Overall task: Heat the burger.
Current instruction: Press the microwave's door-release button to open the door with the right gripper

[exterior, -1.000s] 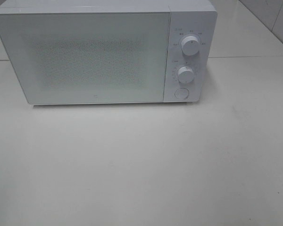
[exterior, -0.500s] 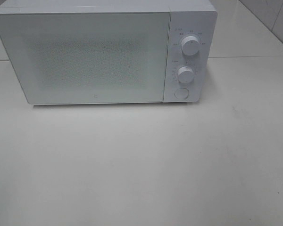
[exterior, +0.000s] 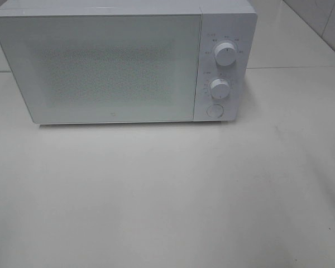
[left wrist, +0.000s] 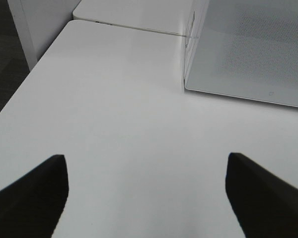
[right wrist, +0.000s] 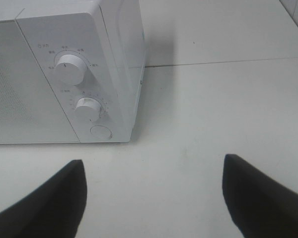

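Nothing has moved since the earlier frames. My left jaws and my right jaws both stand wide apart, holding nothing, above the white bench. Ahead of both stands the white microwave, its door shut. The upper knob, lower knob and round button lie ahead of my right jaws, toward their left. Where the burger lies I cannot tell.

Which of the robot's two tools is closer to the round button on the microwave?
The right. The right tool faces the round button from the front; the left tool is by the far, door-side corner of the microwave.
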Available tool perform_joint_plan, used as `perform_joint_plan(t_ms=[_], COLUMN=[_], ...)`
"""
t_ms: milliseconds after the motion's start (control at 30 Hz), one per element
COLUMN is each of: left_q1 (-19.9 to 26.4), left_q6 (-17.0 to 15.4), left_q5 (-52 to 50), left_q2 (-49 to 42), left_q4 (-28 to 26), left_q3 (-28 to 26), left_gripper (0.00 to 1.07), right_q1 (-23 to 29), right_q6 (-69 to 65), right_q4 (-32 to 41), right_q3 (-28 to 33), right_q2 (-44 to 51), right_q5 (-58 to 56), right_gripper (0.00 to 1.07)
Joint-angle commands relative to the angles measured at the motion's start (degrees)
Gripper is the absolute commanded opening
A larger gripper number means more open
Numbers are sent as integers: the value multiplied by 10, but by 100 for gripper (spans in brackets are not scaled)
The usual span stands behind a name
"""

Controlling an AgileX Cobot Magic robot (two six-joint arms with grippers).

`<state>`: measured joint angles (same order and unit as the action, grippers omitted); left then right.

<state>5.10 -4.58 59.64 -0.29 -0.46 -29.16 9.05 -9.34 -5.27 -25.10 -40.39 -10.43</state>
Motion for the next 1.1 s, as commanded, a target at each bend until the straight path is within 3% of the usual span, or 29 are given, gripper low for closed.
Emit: perform_joint_plan(t_ms=[33,633,900,967,1067,1100], left_q1=[2,2,2,2,2,2], left_q6=[-3,-3,-3,-3,-3,-3], left_q5=[-3,-3,-3,-3,-3,-3], left_q2=[-10,-10,-10,-10,-10,-10], left_q4=[-2,-2,-2,-2,-2,-2], left_q3=[2,2,2,2,2,2], left_gripper=[82,82,82,82,82,82], right_q1=[-3,-2,78,131,142,171], right_q6=[-1,10,116,192,208,248], right_q4=[-10,-8,96,189,210,266], right_q3=[-1,20,41,41,41,41], right_q2=[-63,-290,-362,-406,-418,-442], right_q5=[78,329,438,492,509,544], right_gripper=[72,72,72,72,72,72])
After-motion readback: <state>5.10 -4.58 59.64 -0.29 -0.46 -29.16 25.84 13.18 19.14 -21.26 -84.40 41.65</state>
